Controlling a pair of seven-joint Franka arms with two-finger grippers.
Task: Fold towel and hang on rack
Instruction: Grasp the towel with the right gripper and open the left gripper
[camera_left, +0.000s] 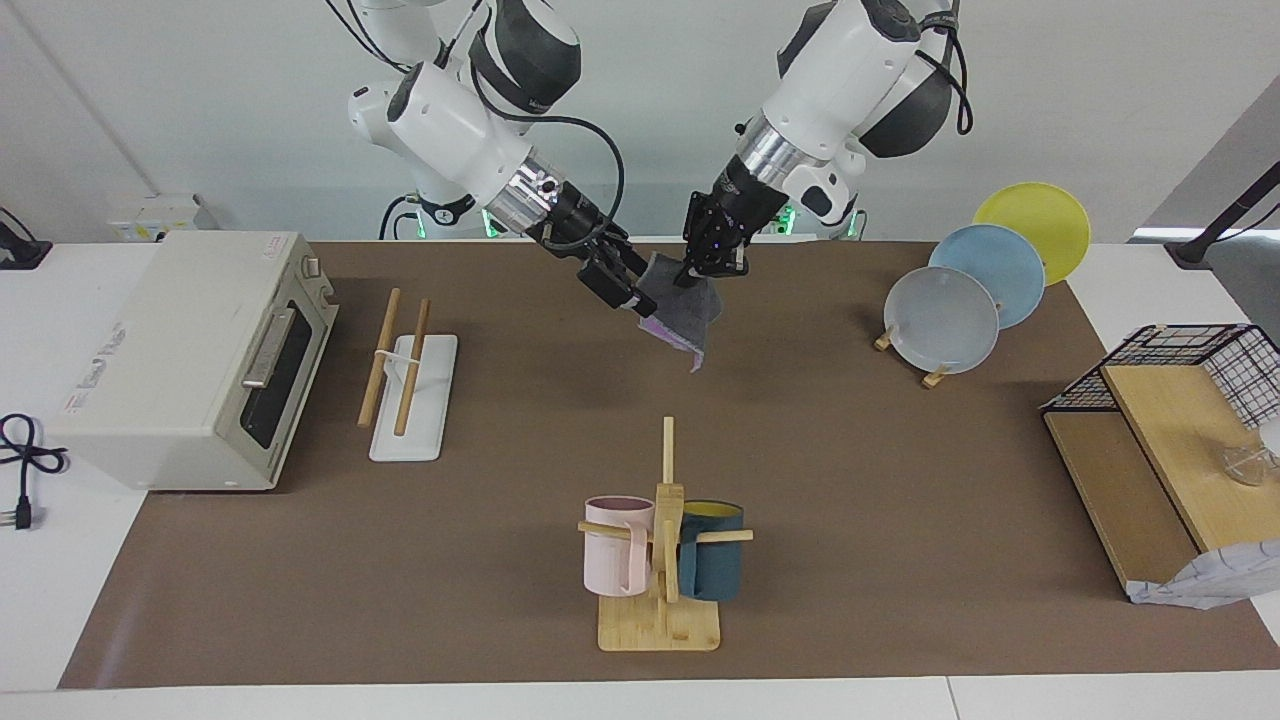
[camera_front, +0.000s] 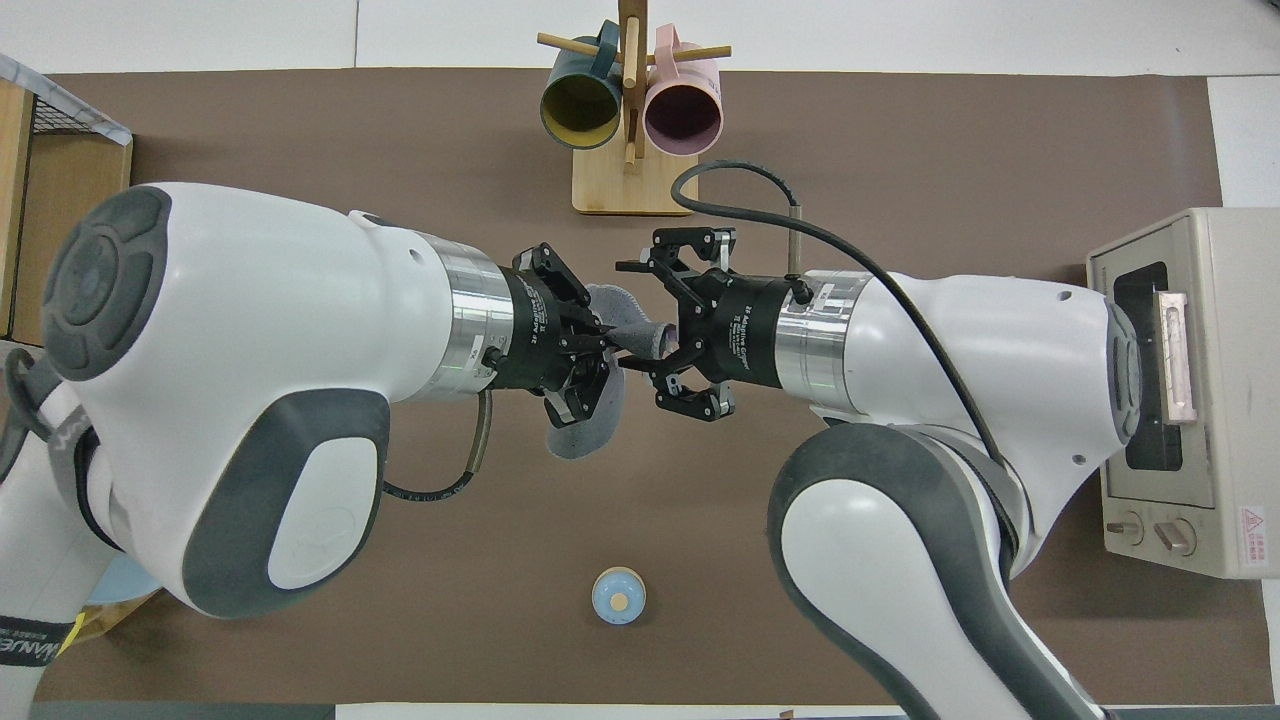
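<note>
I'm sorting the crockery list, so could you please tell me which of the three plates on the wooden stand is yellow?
The yellow plate is the end one, nearest the robots; next comes the blue plate, then the grey plate.

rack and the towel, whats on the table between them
Nothing: in the facing view only bare brown mat lies between the rack and the towel, which hangs in the air from the left gripper.

rack (camera_left: 405, 375): hidden under the right arm in the overhead view.
towel (camera_front: 600, 410): its middle is covered by both grippers.
plates (camera_left: 960, 300): almost all hidden by the left arm from overhead.
toaster oven (camera_front: 1180, 390): partly cut off at the edge.
</note>
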